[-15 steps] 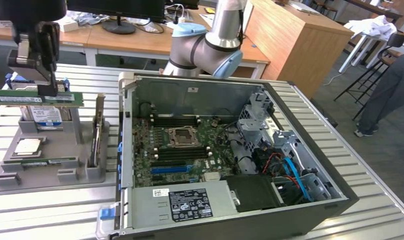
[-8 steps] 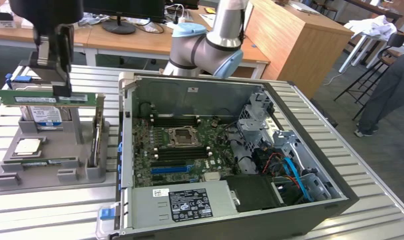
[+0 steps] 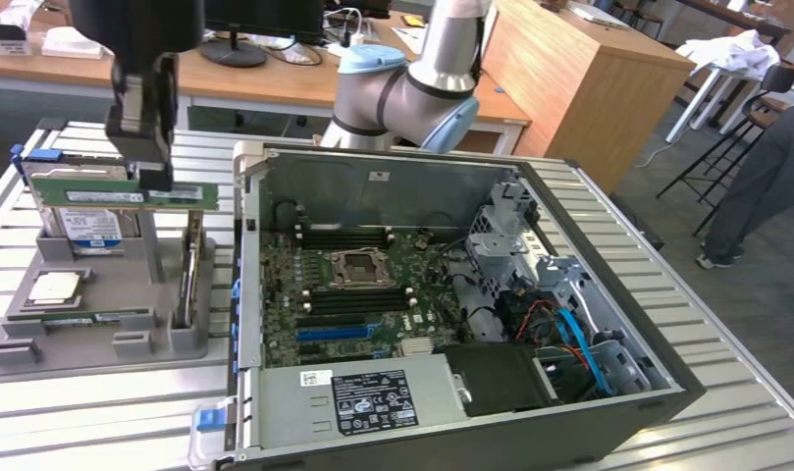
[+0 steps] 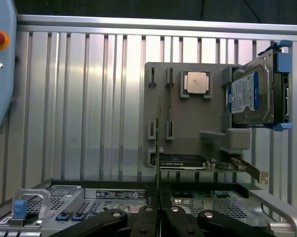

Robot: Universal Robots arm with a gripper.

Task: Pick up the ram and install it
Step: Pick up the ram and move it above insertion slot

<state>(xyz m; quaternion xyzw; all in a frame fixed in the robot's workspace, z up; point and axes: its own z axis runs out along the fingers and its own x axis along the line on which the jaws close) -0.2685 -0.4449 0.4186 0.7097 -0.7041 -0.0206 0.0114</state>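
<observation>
The ram is a thin green stick, and my gripper is shut on it near its middle. It hangs level above the grey parts holder, at the exterior view's left of the open computer case. In the wrist view the ram is seen edge-on as a thin line running out from between the fingers of the gripper, over the holder. The motherboard lies inside the case, with dark memory slots on both sides of the CPU socket.
On the holder are a hard drive in a blue bracket, a silver-topped CPU chip and an expansion card. A teach pendant lies on the slatted metal table. A person stands at the far right.
</observation>
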